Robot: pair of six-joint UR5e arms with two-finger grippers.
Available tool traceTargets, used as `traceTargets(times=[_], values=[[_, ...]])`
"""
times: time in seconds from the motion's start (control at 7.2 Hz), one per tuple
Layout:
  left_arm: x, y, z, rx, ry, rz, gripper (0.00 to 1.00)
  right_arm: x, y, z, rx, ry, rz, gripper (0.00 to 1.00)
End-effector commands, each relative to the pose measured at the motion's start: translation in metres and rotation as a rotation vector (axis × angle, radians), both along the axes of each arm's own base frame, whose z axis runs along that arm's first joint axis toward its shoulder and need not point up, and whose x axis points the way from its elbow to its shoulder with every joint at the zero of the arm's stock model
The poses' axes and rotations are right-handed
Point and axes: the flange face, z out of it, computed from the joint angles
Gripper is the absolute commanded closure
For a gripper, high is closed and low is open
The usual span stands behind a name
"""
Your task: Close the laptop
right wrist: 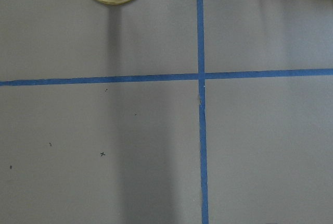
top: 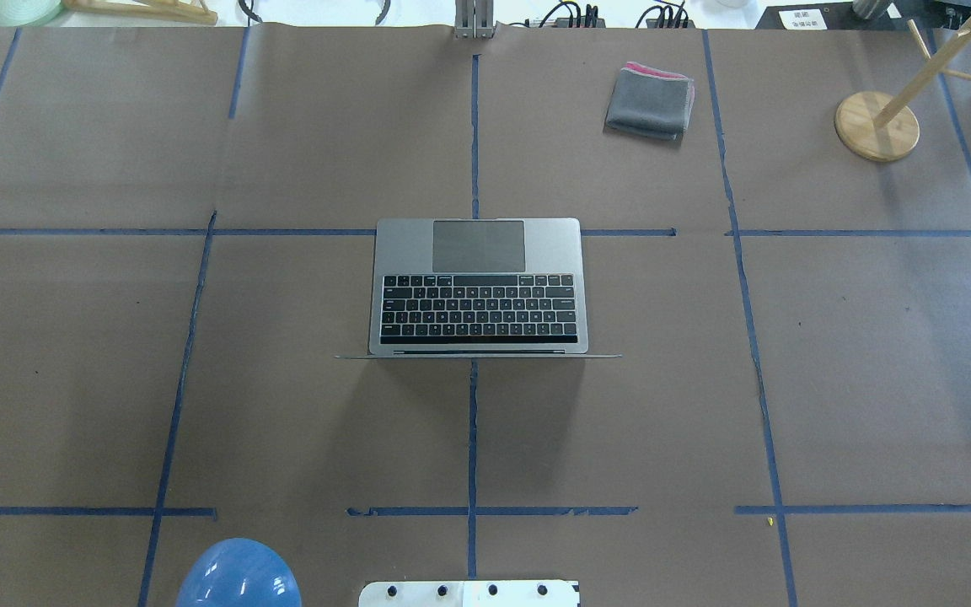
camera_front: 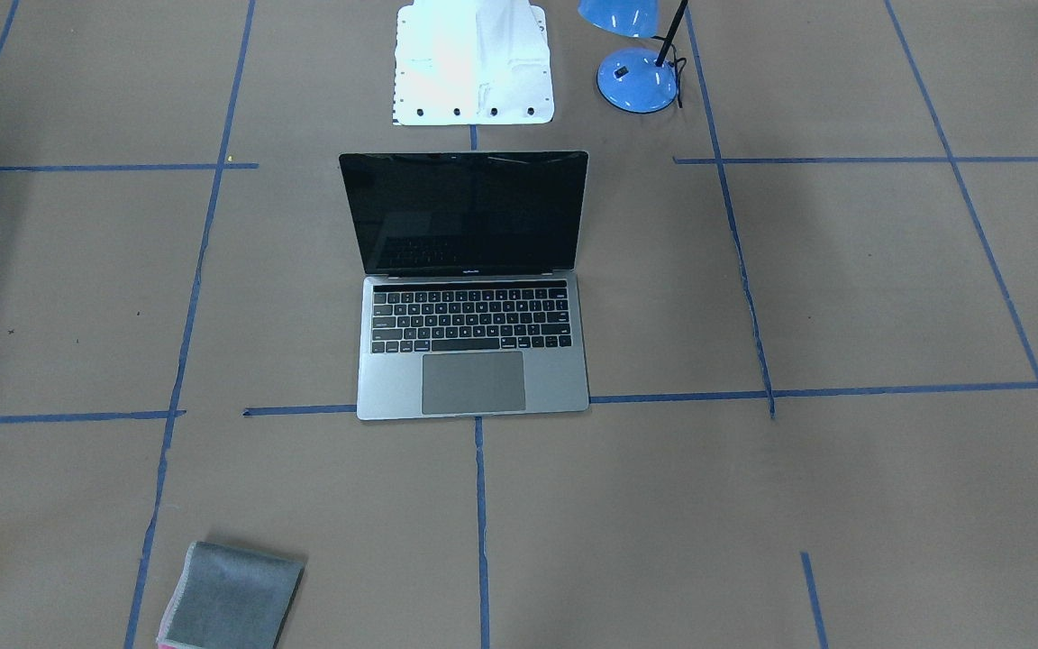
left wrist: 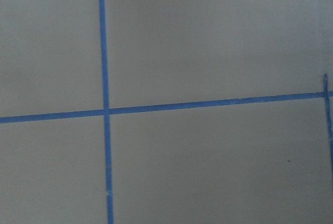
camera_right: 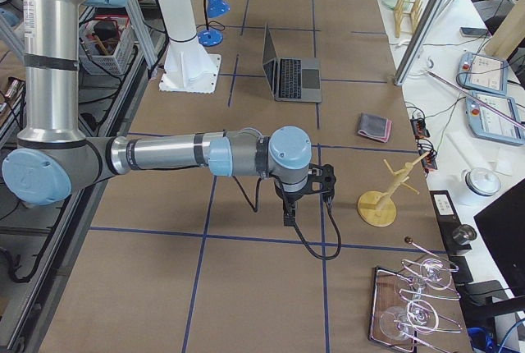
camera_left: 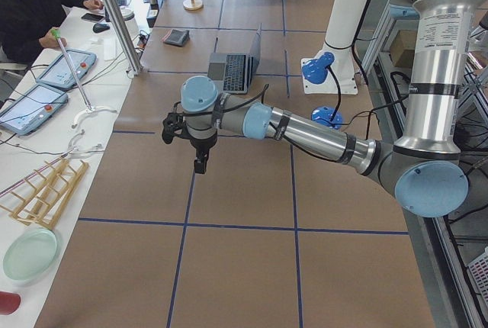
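Observation:
The space-grey laptop (camera_front: 472, 383) stands open in the middle of the table, its black screen upright and facing away from the robot. It also shows in the overhead view (top: 479, 246) and small in both side views (camera_left: 229, 72) (camera_right: 297, 78). My left gripper (camera_left: 199, 166) hangs over bare table, well off to the laptop's left. My right gripper (camera_right: 289, 217) hangs over bare table, well off to its right. Both show only in the side views, so I cannot tell whether they are open or shut. The wrist views show brown paper and blue tape, and the right one also a round wooden base and a dark edge.
A folded grey cloth (top: 650, 101) lies at the far side, right of the laptop. A wooden stand (top: 877, 125) is at the far right. A blue desk lamp (camera_front: 636, 79) and the white robot base (camera_front: 474, 63) sit behind the laptop's screen.

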Motion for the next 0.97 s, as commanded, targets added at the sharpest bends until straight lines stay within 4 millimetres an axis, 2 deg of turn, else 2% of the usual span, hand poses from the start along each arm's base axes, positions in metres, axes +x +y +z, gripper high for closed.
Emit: traceTargets(times=[0.0,0.14,0.28,0.42,0.56,0.69,0.83], values=[[0.054,0.027,-0.075,-0.073,0.061,-0.044,0.01,-0.001,0.001,-0.012,0.025,0.0,-0.003,0.0],[0.087,0.039,-0.115,-0.081,0.091,-0.035,0.04,-0.004,0.001,-0.019,0.034,-0.026,-0.006,0.01],[0.108,0.045,-0.156,-0.111,0.133,-0.058,0.22,-0.01,0.002,-0.032,0.045,-0.099,-0.009,0.02],[0.141,0.054,-0.199,-0.145,0.179,-0.057,0.35,-0.021,0.003,-0.057,0.023,-0.128,0.015,0.03],[0.184,0.061,-0.247,-0.201,0.231,-0.047,0.47,-0.037,0.009,-0.099,0.011,-0.143,0.042,0.03],[0.228,0.076,-0.279,-0.24,0.252,-0.025,0.64,-0.056,0.014,-0.128,-0.011,-0.157,0.054,0.03],[0.253,0.083,-0.302,-0.217,0.25,-0.066,0.82,-0.079,0.021,-0.157,-0.026,-0.172,0.046,0.04]])
